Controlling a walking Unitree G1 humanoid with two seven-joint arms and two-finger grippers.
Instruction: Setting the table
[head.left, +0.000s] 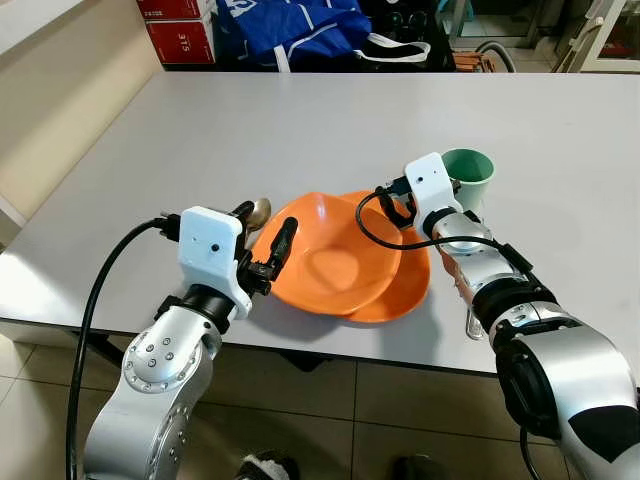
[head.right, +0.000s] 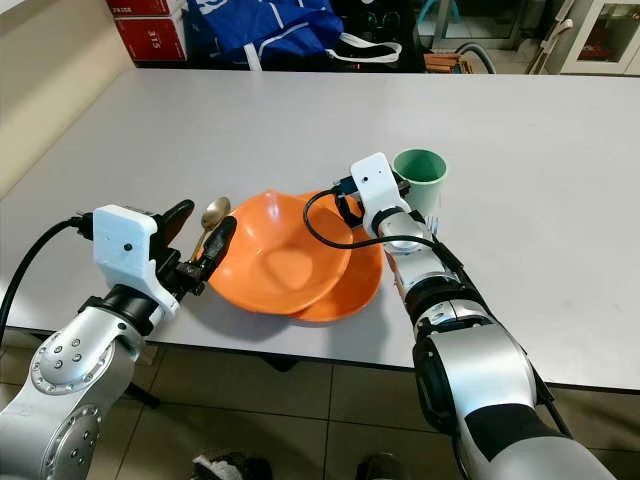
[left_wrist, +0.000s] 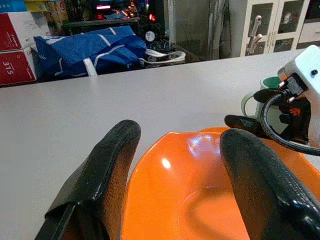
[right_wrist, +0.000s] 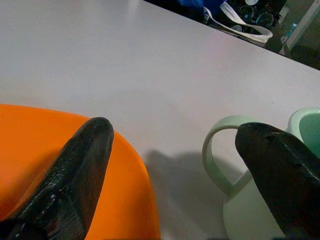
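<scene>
An orange bowl (head.left: 325, 255) sits tilted on an orange plate (head.left: 400, 285) near the front edge of the grey tabletop (head.left: 300, 130), with a gold spoon (head.left: 258, 212) just beside its left rim and a green mug (head.left: 468, 175) at the plate's far right. The left hand (head.left: 268, 240) is released, its fingers spread astride the bowl's left rim. The right hand (head.left: 398, 200) is also released, one finger (right_wrist: 75, 170) over the orange rim and the other by the mug's handle.
</scene>
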